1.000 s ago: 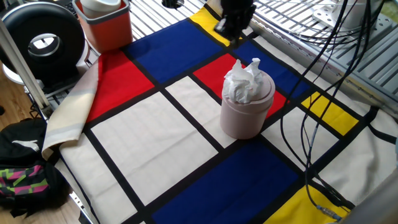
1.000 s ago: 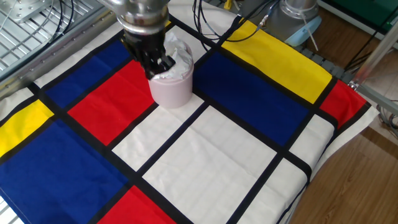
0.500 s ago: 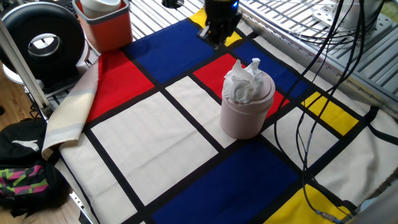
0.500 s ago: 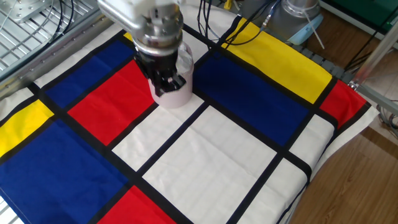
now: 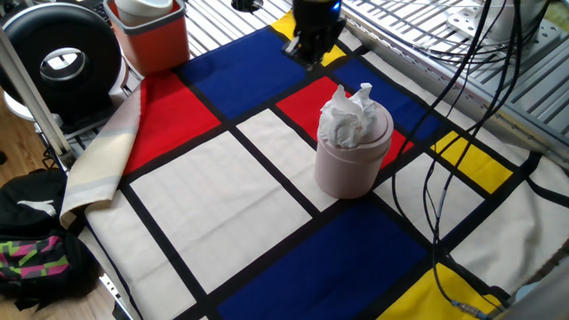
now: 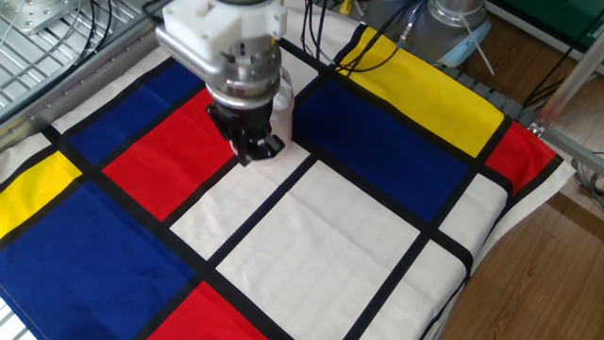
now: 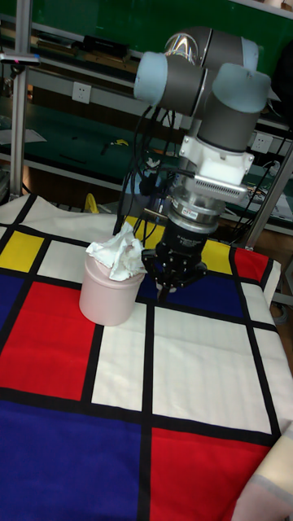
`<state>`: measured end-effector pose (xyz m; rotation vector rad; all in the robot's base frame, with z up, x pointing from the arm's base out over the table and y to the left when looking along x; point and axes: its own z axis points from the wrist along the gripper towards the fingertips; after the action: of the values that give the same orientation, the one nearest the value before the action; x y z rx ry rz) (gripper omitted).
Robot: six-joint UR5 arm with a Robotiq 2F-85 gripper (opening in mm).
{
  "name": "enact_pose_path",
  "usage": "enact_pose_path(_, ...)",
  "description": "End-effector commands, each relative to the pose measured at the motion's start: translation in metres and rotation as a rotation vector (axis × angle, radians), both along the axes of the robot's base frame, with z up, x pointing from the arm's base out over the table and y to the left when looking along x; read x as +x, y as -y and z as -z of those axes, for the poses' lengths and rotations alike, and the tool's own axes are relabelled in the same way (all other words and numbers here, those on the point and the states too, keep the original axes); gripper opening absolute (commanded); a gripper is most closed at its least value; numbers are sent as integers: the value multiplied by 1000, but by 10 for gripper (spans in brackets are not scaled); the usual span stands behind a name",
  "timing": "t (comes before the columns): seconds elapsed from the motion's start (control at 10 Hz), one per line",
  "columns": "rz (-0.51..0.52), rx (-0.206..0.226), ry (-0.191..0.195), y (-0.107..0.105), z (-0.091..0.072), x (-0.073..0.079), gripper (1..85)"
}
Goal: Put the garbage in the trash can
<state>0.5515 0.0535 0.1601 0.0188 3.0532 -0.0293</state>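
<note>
The garbage sits wadded in the mouth of the trash can (poking above the rim, so not fully swallowed), while the hand hangs just beside it, fingers narrow and empty.

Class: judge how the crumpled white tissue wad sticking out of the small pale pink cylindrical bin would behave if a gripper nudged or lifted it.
The crumpled white tissue wad looks soft and creased, so it would probably squash, not resist. It seems light, likely lifting easily. Piled loosely above the pale pink bin's rim, a sideways nudge might topple it out.
</note>
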Motion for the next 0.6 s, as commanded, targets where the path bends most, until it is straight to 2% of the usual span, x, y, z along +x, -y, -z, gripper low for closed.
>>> enact_pose_path(0.0, -7, 26, 11, -7, 15, 15, 10)
enact_pose_path(0.4, -13, 26, 19, -6, 25, 24, 10)
enact_pose_path(0.5, -14, 12, 20, -1, 26, 26, 10)
